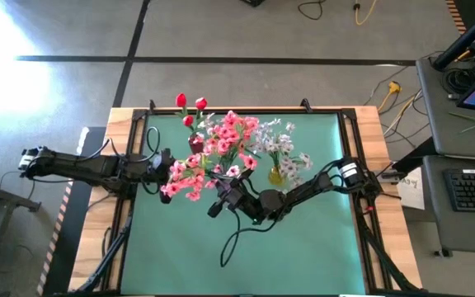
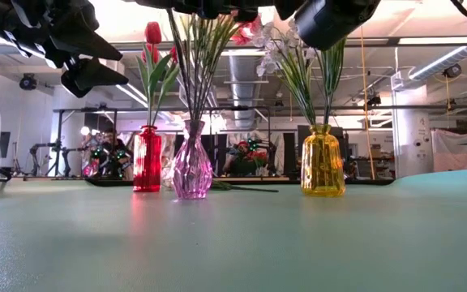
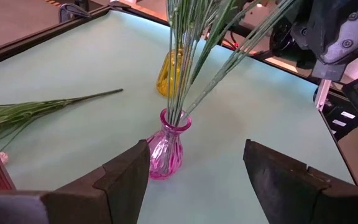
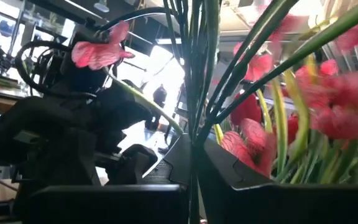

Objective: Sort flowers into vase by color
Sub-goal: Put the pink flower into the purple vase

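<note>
Right gripper (image 1: 221,200) at table centre, jaws clamped on a pink stem (image 4: 194,93) standing in the pink vase (image 2: 192,169). Left gripper (image 1: 165,169) at nine o'clock of that vase, jaws apart, empty. Red vase (image 2: 147,159) at eleven o'clock, yellow vase (image 2: 323,161) at three o'clock with pale blossoms (image 1: 280,142). One spray (image 3: 36,112) lying flat on the mat (image 1: 303,247). Best now: lower straight along the stem's line, seat the end deep, release only once upright, withdraw clear of neighbouring pink blossoms (image 1: 221,153).
</note>
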Controlling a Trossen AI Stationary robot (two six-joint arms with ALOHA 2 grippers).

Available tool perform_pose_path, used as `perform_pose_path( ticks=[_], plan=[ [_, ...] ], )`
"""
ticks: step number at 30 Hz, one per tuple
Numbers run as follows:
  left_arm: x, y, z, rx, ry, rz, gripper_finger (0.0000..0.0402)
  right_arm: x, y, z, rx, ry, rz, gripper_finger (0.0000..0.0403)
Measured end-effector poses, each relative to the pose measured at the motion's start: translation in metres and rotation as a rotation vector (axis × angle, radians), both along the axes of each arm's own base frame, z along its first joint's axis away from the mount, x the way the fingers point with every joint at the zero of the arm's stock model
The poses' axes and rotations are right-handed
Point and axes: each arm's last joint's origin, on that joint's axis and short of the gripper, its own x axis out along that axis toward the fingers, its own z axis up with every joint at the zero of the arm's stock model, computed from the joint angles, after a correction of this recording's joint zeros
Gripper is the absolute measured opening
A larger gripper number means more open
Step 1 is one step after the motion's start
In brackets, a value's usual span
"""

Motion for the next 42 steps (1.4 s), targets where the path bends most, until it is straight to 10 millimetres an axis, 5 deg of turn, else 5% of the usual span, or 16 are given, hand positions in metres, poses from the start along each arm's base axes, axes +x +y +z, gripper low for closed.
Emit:
perform_pose_path(
  ticks=[42],
  plan=[
    [0.000,0.000,-0.001,-0.002,0.009,0.000,0.0249,-0.004,-0.006,-0.035,0.105,0.101,-0.009,0.0012]
  ],
)
